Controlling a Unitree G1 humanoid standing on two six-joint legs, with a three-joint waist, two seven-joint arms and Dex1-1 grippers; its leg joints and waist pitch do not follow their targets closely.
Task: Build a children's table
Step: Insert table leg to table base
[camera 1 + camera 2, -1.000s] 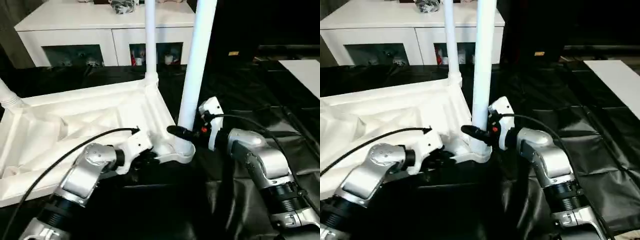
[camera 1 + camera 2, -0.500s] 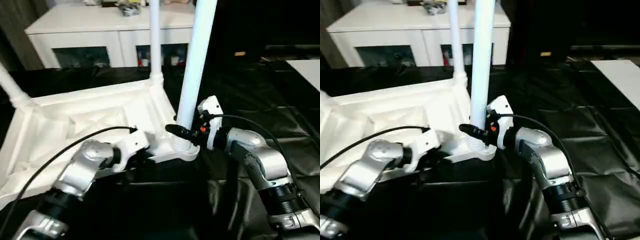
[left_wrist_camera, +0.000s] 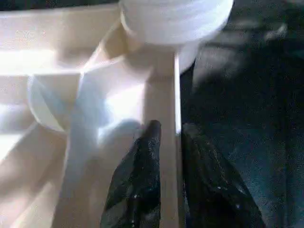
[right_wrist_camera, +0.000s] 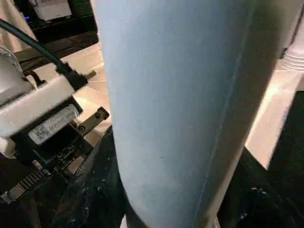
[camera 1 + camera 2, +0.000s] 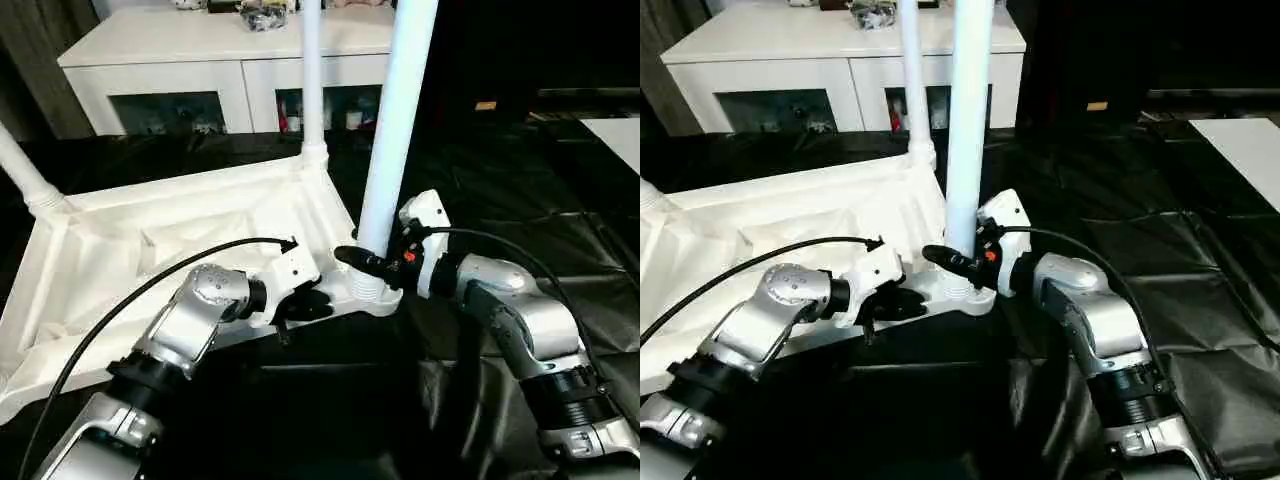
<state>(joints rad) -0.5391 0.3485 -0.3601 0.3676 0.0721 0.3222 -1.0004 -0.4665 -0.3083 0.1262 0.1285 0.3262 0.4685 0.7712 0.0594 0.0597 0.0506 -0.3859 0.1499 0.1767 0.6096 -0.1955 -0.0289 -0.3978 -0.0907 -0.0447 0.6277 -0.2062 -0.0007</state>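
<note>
The tabletop [image 5: 150, 250] lies ribs-up on black sheeting [image 5: 500, 200], from centre toward nine o'clock in the head views, with a white cabinet [image 5: 220, 60] behind it at twelve. Three legs stand in corner sockets: the far leg [image 5: 312, 75], the left leg [image 5: 20, 175] at nine o'clock, and the near leg [image 5: 395, 120] at centre. A fourth is not visible, so by my judgement the build is about three-quarters done, with seating this near leg and fitting the last one left. The right end effector [image 5: 362, 262] is about half open and closed round the near leg's base just above its socket [image 5: 370, 292]. The left end effector [image 3: 166, 142] is nearly closed, pinching the tabletop's thin rim beside that socket. Compared with a second ago, it has moved along the rim closer to the socket and kept the same opening; the right has kept its hold.
</note>
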